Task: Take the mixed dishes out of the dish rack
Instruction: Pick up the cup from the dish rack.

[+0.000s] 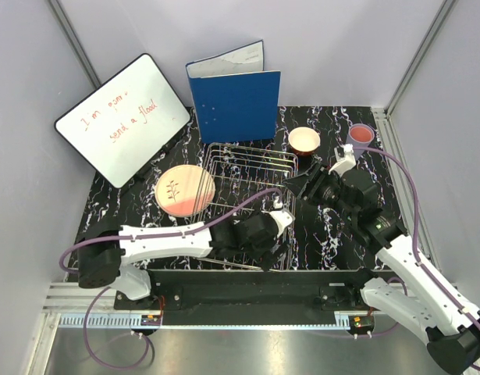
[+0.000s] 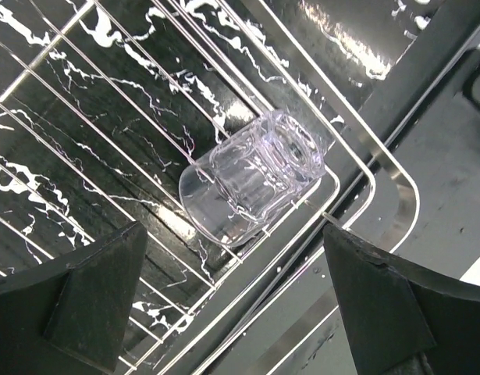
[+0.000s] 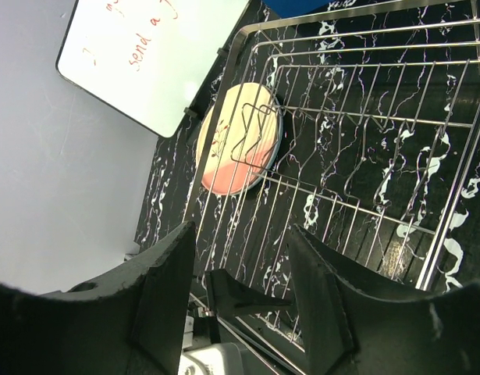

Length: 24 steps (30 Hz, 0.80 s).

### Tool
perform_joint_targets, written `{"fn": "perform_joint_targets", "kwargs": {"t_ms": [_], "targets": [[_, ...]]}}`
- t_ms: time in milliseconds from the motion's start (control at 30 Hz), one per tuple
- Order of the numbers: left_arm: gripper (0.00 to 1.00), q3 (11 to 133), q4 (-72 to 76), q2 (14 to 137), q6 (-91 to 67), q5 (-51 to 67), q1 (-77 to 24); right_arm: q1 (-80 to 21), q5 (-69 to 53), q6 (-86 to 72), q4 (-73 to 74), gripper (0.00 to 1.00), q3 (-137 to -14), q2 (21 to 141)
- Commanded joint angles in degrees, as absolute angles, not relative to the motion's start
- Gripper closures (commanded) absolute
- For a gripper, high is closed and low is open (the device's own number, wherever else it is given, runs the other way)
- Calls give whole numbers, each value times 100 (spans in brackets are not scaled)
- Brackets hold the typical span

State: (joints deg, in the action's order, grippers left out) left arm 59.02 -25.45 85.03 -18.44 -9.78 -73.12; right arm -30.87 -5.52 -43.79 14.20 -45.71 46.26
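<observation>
the left gripper's (image 2: 233, 262) jaws stand released, spread wide to either side of the small clear glass (image 2: 251, 183) and not touching it. the glass stands upside down in the near right corner of the dish rack (image 1: 247, 146), close against the corner's rim wires, with open wire floor on its other side. the right gripper (image 3: 241, 234) is half open and holds nothing, hovering at the rack's right edge. the salmon plate (image 1: 185, 190) sits at the left rim, perhaps touching it.
</observation>
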Motion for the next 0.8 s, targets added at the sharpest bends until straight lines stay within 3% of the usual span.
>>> {"fn": "perform_joint_targets", "kwargs": {"t_ms": [0,767], "targets": [[1,6451,-2505,8718,-1644,-905,-7330,-3138,-527,-4403,1125,42,-4509,4561],[1,6671,-2567,9922,-791,-237,-7479,-3138,-545,-4307,1064,42,-4360,4456]]}}
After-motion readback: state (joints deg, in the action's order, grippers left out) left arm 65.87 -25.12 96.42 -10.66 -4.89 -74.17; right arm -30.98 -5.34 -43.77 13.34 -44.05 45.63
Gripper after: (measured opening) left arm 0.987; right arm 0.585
